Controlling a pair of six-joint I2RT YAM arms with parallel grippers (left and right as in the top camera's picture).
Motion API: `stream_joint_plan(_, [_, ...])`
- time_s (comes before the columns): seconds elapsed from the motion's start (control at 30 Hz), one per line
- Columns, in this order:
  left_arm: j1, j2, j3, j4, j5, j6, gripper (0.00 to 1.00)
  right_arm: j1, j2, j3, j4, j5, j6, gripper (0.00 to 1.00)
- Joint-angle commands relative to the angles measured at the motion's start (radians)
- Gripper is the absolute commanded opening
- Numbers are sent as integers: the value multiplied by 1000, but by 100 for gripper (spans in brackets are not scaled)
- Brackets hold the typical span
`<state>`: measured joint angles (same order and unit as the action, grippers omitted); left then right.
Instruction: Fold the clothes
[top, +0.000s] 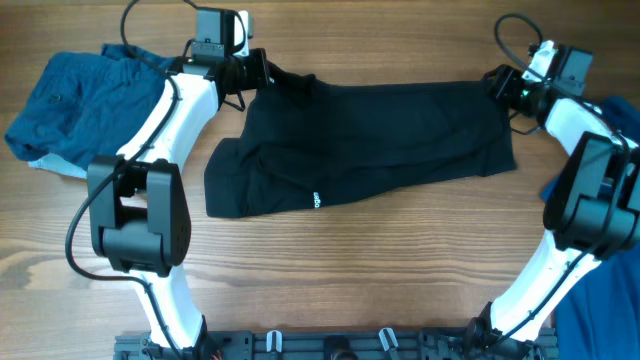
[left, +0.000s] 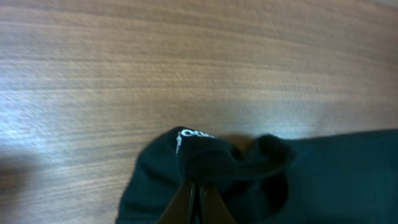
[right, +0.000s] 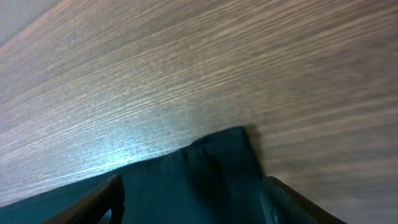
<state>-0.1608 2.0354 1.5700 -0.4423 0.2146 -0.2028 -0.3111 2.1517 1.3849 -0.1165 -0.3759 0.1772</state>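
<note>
Both upper corners of your black garment, lying left-right, are covered: left tool pinches one, right tool straddles the other, unclosed.

The shorts are plain black, with a small white logo near their lower hem. Left of the shorts lies a blue garment, and right of them a brighter blue cloth. Under the shorts, the table shows light brown wood grain.

We see a wooden table filling the frame, with a dark rail along the bottom edge.
</note>
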Motion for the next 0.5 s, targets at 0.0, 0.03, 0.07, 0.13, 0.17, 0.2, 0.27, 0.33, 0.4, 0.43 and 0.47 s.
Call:
stream_joint_plan(0.0, [-11,-14,8,-24,21,16,4,-2,60,21,55,-48,-16,70])
stream_joint_plan(0.03, [-11,-14,8,-31,21,16,4,-2,67,21,64,-42,-14,67])
stream_joint_plan(0.07, [-11,-17,8,-40,21,16,4,-2,74,21,73,-35,-4,65])
stream_joint_plan(0.13, [-11,-22,8,-54,21,16,4,-2,85,21,88,-25,14,61])
stream_joint_plan(0.17, [-11,-25,8,-56,21,16,4,-1,89,21,91,-24,15,57])
stream_joint_plan(0.2, [-11,-29,8,-58,21,16,4,0,91,21,91,-25,14,54])
stream_joint_plan(0.27, [-11,-38,8,-57,21,16,4,5,95,21,89,-25,13,50])
stream_joint_plan(0.33, [-11,-48,8,-57,21,16,4,13,98,21,81,-26,9,47])
stream_joint_plan(0.4, [-11,-59,8,-59,21,16,4,26,99,21,72,-25,6,41])
stream_joint_plan(0.43, [-11,-63,8,-62,21,16,4,29,99,21,73,-25,6,40])
stream_joint_plan(0.47, [-11,-65,8,-68,21,16,4,30,99,21,75,-25,6,38])
